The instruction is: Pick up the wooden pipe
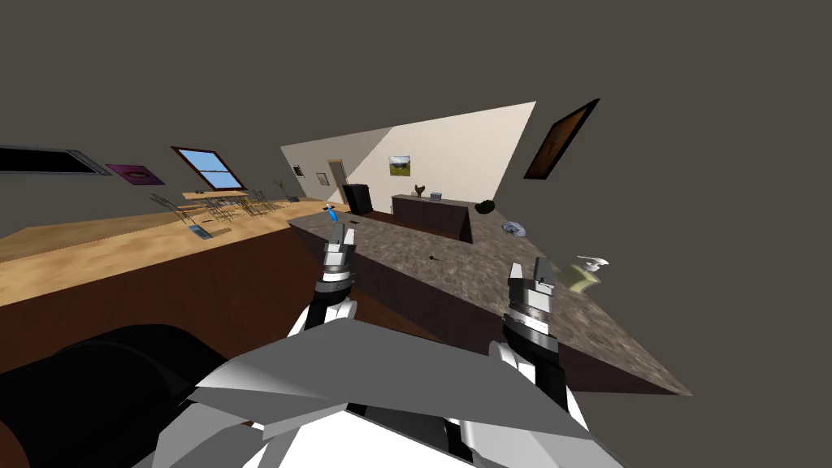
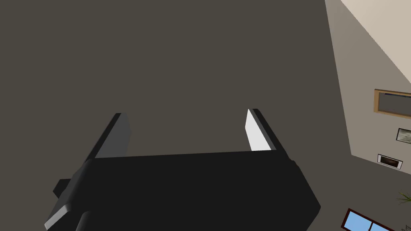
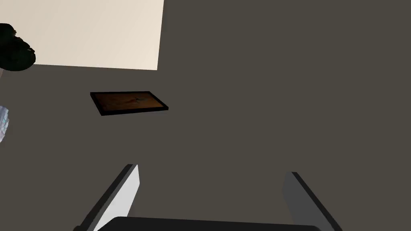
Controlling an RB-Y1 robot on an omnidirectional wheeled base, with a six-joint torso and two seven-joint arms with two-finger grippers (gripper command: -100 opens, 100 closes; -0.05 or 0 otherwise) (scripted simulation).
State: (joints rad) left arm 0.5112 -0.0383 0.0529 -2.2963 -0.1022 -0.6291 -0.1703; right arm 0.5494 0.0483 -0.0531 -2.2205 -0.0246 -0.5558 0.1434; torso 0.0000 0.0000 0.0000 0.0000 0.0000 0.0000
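A small dark pipe-like thing [image 1: 435, 258] lies on the speckled stone counter top [image 1: 487, 284], too small to make out in detail. My left gripper [image 1: 343, 233] is raised at the counter's near left edge, fingers open and empty, to the left of the pipe. The right gripper [image 1: 529, 268] hovers over the counter, to the right of the pipe and nearer to me, also open with nothing in it. In the wrist views the left gripper [image 2: 184, 112] and the right gripper [image 3: 212, 169] stand open, and both point up at the walls.
Also on the counter are a blue item [image 1: 331, 211] at the far left end, a dark round object [image 1: 485, 206], a grey-white object [image 1: 514, 229] and a pale green one [image 1: 587, 272] to the right. A dark cabinet [image 1: 431, 213] stands beyond. A black rounded shape [image 1: 97, 382] sits at my lower left.
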